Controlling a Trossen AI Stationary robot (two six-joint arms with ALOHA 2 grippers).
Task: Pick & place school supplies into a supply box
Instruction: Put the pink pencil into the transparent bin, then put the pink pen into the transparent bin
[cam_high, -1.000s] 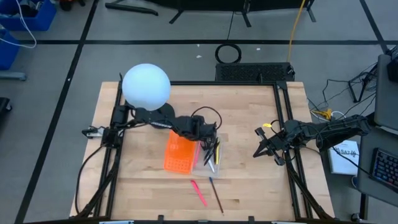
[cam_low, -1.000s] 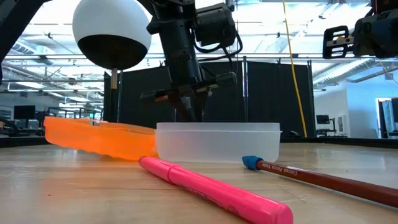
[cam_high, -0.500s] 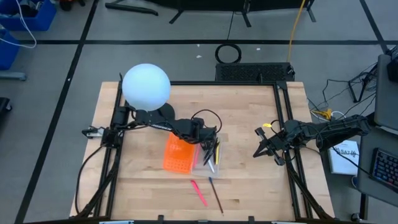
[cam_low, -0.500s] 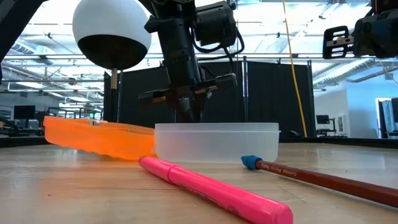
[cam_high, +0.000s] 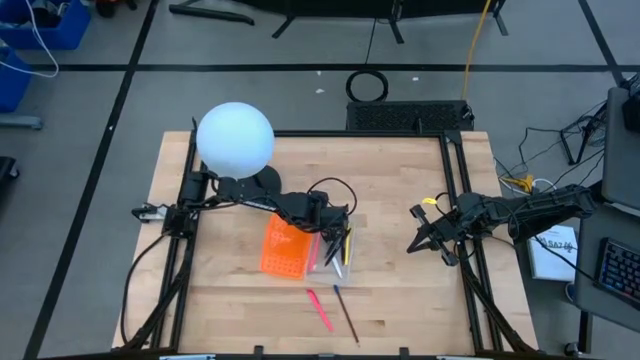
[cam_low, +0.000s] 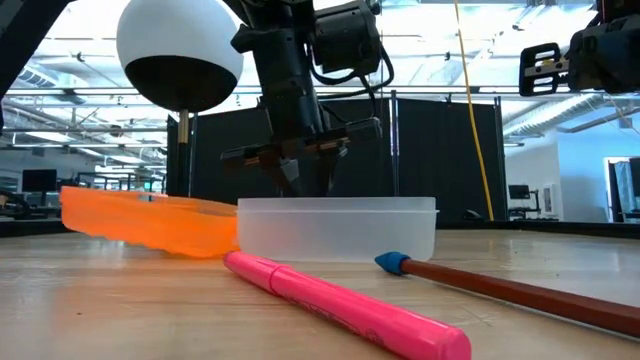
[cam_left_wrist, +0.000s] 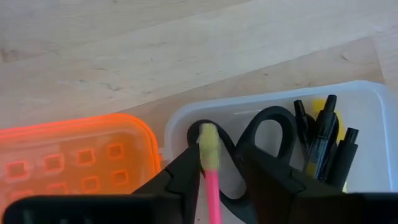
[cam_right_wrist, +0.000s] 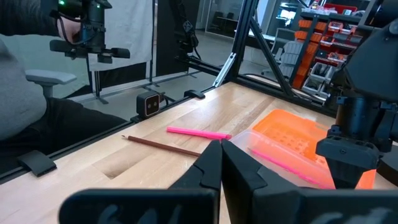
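Translucent plastic supply box (cam_left_wrist: 364, 99) holds black scissors (cam_left_wrist: 267, 134); a pink pencil (cam_left_wrist: 211, 180) is seen between the left tool's (cam_left_wrist: 217, 180) parted fingers; right tool (cam_right_wrist: 221, 163) clenched.

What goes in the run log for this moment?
left tool: over box, pink pencil between fingers | right tool: shut, parked | pink pen, brown pencil: on table

Both arms are matte black, built of chunky jointed links. A looped black cable (cam_high: 330, 186) rides the left arm (cam_high: 255, 196); a yellow tag (cam_high: 431, 202) sits near the right arm's (cam_high: 520, 212) wrist.
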